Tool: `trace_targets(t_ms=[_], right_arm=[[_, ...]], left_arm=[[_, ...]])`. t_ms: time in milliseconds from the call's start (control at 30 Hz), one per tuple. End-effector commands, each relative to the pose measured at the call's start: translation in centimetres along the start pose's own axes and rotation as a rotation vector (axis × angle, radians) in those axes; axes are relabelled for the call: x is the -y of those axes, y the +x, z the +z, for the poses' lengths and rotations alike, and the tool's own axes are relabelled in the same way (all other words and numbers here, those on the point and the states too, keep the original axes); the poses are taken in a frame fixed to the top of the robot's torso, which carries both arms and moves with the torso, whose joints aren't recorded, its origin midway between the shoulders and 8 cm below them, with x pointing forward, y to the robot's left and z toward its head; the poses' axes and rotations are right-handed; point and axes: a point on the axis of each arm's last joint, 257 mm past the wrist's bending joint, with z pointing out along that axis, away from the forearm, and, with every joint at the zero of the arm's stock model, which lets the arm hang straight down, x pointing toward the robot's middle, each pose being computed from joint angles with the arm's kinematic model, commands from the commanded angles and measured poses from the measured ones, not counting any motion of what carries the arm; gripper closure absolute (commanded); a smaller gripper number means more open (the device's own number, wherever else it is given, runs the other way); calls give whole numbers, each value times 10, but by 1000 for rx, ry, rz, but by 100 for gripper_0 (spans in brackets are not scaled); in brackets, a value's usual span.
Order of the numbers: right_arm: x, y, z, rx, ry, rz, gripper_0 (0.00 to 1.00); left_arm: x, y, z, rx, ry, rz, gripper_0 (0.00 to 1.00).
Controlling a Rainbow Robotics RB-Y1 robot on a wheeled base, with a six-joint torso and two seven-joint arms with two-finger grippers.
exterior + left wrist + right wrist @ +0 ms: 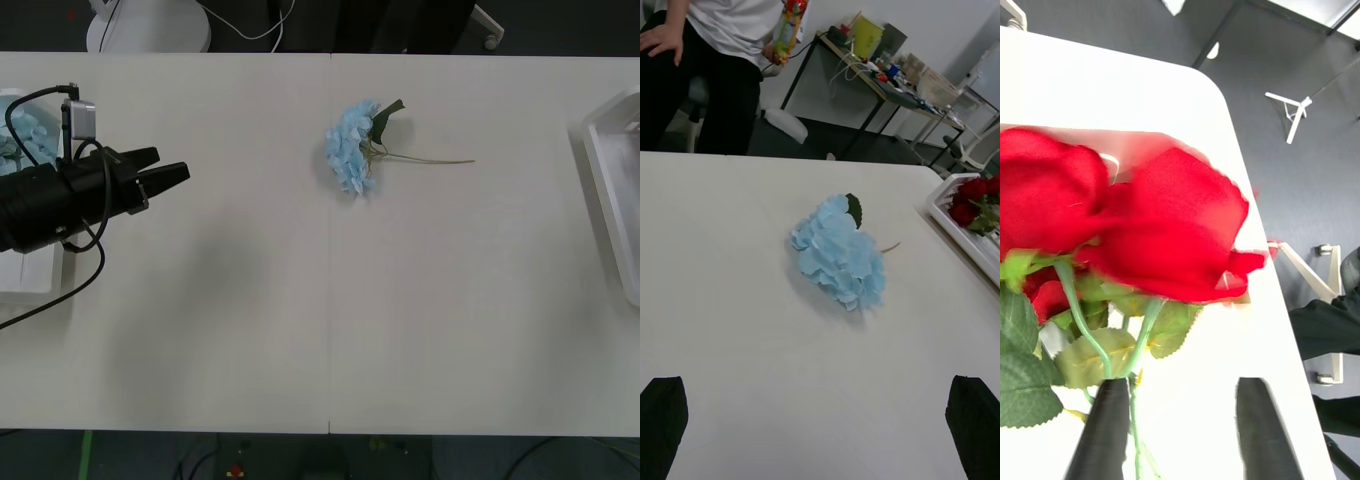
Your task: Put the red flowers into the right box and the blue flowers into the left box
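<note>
Pale-blue fluffy artificial flower cluster (352, 147) lies mid-table: reach your empty, wide-open left gripper (168, 172) right, straddling its bloom squarely.

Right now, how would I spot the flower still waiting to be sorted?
Look at the white table: near its middle lies one blue flower, alone, its thin stem pointing toward the right box. It is pale and fluffy, unlike the red flowers.

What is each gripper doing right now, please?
Left gripper: open, empty, aimed at the blue flower on the table.
Right gripper: open, holding nothing, over the red flowers in the right box.
</note>
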Motion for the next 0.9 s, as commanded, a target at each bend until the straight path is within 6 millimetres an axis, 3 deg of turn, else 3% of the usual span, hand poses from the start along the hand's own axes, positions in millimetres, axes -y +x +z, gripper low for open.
trace_targets(t_ms=[33, 200, 333, 400, 500, 567, 700, 833, 900], right_arm=[[-6, -31, -5, 52, -6, 18, 43], [-3, -49, -10, 74, -20, 33, 36], [-26, -74, -21, 83, -97, 27, 25], [-50, -95, -34, 89, -157, -24, 19], [-82, -110, -46, 97, -218, -120, 13], [-118, -121, -57, 114, -266, -232, 8], [-176, -130, -72, 144, -341, -414, 0], [-242, -132, -90, 184, -430, -600, 0], [-264, -128, -97, 191, -468, -661, 0]], left_arm=[[25, -55, 12, 57, 54, 139, 0], [61, -68, 16, 20, 97, 170, 0], [93, -67, 17, -41, 130, 178, 0], [109, -63, 14, -78, 157, 169, 0], [125, -56, 11, -115, 193, 145, 0], [135, -47, 9, -151, 217, 128, 0], [135, -36, 5, -177, 224, 116, 0], [130, -20, 1, -191, 215, 119, 0], [129, -17, 0, -197, 219, 142, 0]])
